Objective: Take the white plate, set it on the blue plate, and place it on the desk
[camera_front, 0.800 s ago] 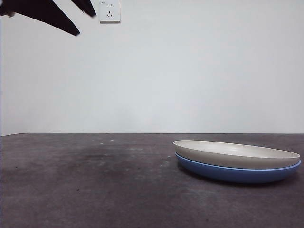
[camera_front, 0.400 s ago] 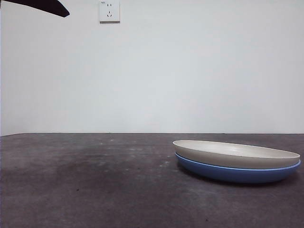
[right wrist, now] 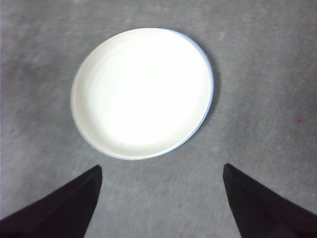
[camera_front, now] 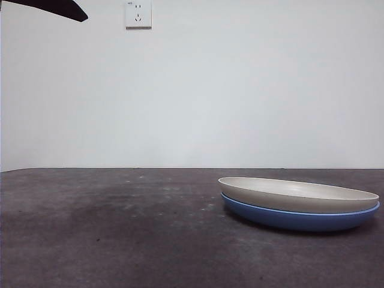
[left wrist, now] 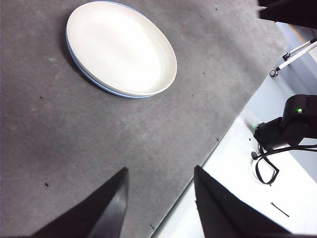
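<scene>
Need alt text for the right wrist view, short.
The white plate sits stacked on the blue plate, whose rim shows only as a thin crescent along one side, on the grey desk. The right claw hangs open above the desk beside them, holding nothing.

plain white wall (camera_front: 240, 90), white wall socket (camera_front: 138, 14), pale floor (left wrist: 237, 178)

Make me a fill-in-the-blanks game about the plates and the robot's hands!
1. The white plate sits on top of the ____ plate.
2. The blue plate rests on the ____.
3. The right end effector holds ____.
4. The left end effector has its jaws ____.

Missing words: blue; desk; nothing; open
</scene>
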Action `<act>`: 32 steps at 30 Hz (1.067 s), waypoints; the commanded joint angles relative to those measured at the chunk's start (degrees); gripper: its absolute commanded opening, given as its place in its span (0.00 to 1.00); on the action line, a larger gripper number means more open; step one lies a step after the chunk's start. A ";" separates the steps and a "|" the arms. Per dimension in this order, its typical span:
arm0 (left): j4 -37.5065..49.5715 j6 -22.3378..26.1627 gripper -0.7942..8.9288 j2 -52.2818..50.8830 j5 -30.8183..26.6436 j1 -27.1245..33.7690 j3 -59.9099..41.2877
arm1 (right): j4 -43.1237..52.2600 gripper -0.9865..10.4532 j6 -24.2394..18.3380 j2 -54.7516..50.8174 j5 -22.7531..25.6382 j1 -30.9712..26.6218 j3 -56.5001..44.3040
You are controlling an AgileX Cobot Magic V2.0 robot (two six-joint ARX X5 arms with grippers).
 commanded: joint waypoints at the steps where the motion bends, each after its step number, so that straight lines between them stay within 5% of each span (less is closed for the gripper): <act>1: 0.50 1.16 0.30 0.42 0.31 -0.26 0.39 | 3.93 0.43 0.94 4.85 -0.57 -0.70 -1.01; 17: 0.11 1.16 0.30 0.39 0.31 -0.26 0.39 | 17.99 0.40 0.31 30.34 -2.34 -2.14 -2.45; 32: 0.11 1.14 0.30 0.39 0.31 -0.26 0.39 | 25.03 0.29 0.31 41.24 -3.30 -2.21 -2.45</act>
